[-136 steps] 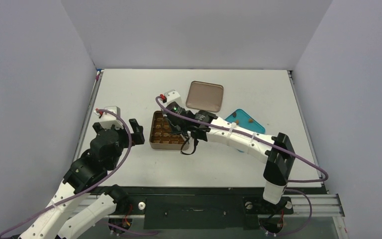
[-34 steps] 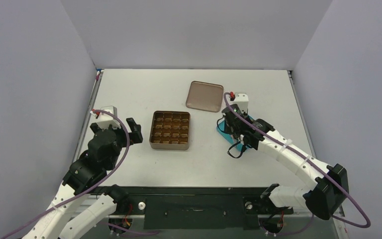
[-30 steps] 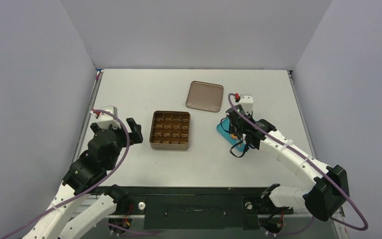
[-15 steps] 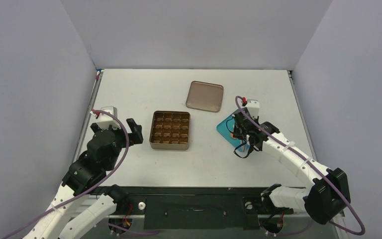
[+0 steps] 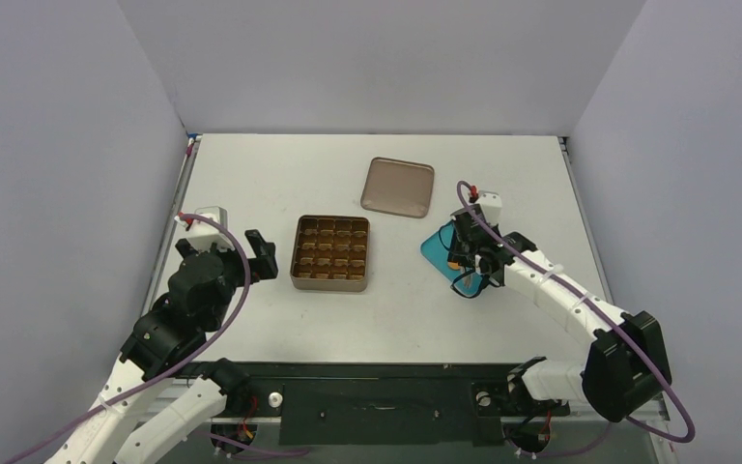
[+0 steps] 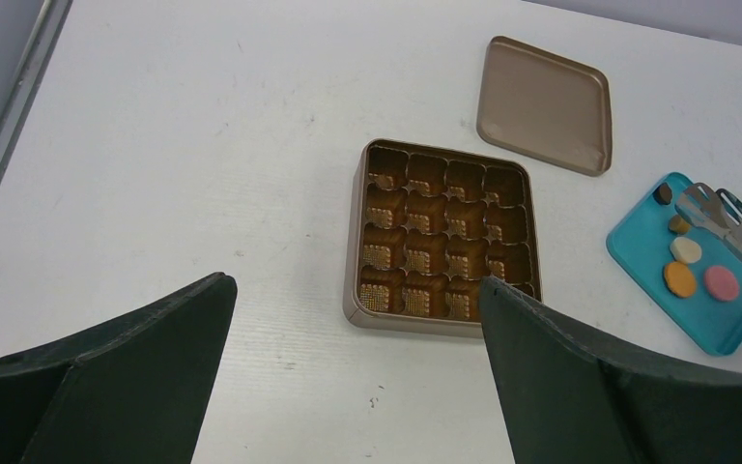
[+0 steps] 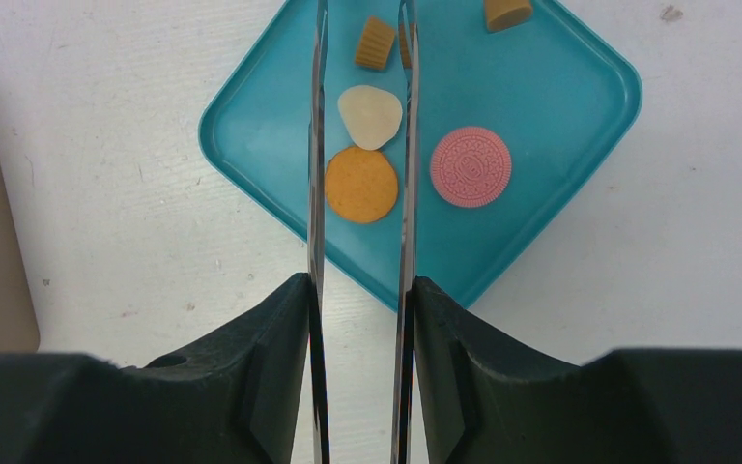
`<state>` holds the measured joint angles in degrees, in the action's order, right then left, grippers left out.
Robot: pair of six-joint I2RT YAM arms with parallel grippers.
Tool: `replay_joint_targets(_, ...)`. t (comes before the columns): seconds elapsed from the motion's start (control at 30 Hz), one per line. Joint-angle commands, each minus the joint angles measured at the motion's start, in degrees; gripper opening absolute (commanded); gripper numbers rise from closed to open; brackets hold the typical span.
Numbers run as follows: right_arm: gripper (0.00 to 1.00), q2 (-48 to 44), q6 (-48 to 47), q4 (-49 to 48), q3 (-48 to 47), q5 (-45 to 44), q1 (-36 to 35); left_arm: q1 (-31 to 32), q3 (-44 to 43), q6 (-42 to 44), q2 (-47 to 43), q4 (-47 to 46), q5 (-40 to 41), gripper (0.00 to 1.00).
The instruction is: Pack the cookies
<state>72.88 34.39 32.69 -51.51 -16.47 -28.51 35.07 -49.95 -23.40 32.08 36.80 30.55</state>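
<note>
1. The cookies (image 6: 686,249) lie loose on a teal square plate (image 7: 560,116). The plate sits right of centre in the top view, on the white surface (image 5: 280,174).
2. In the right wrist view, an orange cookie (image 7: 361,184) lies just below a cream cookie (image 7: 369,116), the two almost touching. A pink cookie (image 7: 470,166) lies to their right, apart from both.
3. Small tan-brown pieces (image 7: 375,43) sit near the top edge of that view. One more is partly hidden behind the right-hand blade.
4. The right gripper (image 7: 359,12) hangs over the plate with its two thin metal blades running up the middle of the frame. The gap between them is narrower than the orange cookie.
5. The orange and cream cookies show in that gap, but no cookie is clamped between the blades. Whether either blade touches a cookie cannot be told.
6. The left gripper (image 6: 348,387) is spread wide with nothing between its dark fingers. It hangs over the surface at the left of the top view, pointed at the tin.
7. The brown tin (image 6: 353,290) stands at the centre of the top view with its grid of compartments uncovered. What the compartments hold cannot be told.
8. The lid (image 6: 544,104) lies flat on the surface above and to the right of the tin, apart from both tin and plate.
</note>
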Motion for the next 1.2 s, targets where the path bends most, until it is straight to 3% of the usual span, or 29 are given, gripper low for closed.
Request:
replay_joint_targets(0.0,0.38,0.4,0.9,-3.4,0.7,0.1,0.8,-0.4,0.0,0.0,-0.1,-2.7,-0.7,0.97)
replay_joint_targets(0.57,0.38,3.0,0.9,-6.0,2.5,1.0,2.0,-1.0,0.0,0.0,0.3,-2.7,-1.3,0.97)
replay_joint_targets(1.17,0.22,2.8,-0.1,-5.0,0.7,1.0,2.2,-1.9,0.0,0.0,0.7,-3.0,-2.3,0.97)
